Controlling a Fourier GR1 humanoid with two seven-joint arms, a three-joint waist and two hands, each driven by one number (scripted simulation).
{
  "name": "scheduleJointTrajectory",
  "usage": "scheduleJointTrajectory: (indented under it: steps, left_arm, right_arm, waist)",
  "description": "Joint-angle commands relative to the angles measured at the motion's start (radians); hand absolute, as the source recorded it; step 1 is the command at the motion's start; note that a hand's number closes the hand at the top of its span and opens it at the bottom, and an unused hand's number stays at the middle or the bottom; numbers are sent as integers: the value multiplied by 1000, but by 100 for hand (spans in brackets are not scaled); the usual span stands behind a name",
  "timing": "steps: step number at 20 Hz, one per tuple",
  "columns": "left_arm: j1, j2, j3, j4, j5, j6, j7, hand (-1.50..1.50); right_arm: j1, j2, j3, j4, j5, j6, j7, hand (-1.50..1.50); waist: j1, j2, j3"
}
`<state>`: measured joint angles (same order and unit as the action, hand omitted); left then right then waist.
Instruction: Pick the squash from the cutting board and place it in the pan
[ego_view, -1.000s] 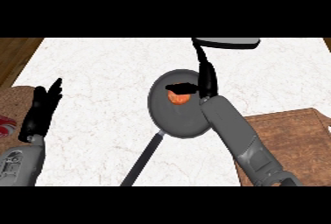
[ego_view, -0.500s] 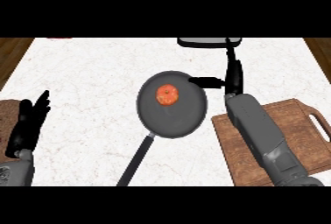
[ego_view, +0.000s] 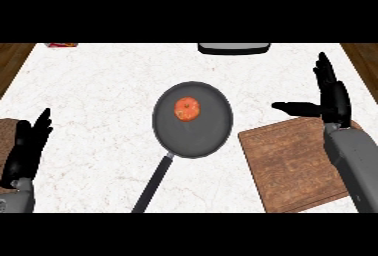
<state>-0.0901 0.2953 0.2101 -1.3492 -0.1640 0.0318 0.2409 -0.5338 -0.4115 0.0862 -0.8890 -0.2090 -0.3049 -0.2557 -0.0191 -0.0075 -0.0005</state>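
An orange squash (ego_view: 187, 109) lies inside the dark round pan (ego_view: 210, 137), a little above its middle. The pan's long handle (ego_view: 153, 185) runs down toward the lower edge. To the right lies the brown wooden cutting board (ego_view: 295, 167) with nothing on it. My right hand (ego_view: 328, 99) is open above the board's far right corner, fingers straight up and thumb pointing left toward the pan. It holds nothing. My left hand (ego_view: 26, 150) is open at the left edge, fingers up, resting.
The white marbled counter (ego_view: 103, 90) spreads around the pan. A grey and black appliance (ego_view: 232, 48) stands at the far edge. A small red item (ego_view: 60, 45) shows at the far left corner. Wooden floor borders both sides.
My right hand has let go of the squash, which now lies in the pan, and has drawn back to the right over the cutting board with fingers straightened. The view has shifted.
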Motion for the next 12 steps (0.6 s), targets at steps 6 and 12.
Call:
scheduleJointTrajectory:
  steps: [6,12]
  left_arm:
    - [5,-4,-6,-32,-9,-10,7,0]
    - [-36,-15,-2,-23,-8,-10,43,0]
  right_arm:
    - [281,-213,-112,-225,-66,234,-26,-150]
    - [373,-270,-216,-292,-71,323,-22,-150]
  waist:
    - [8,4,0]
    - [15,6,0]
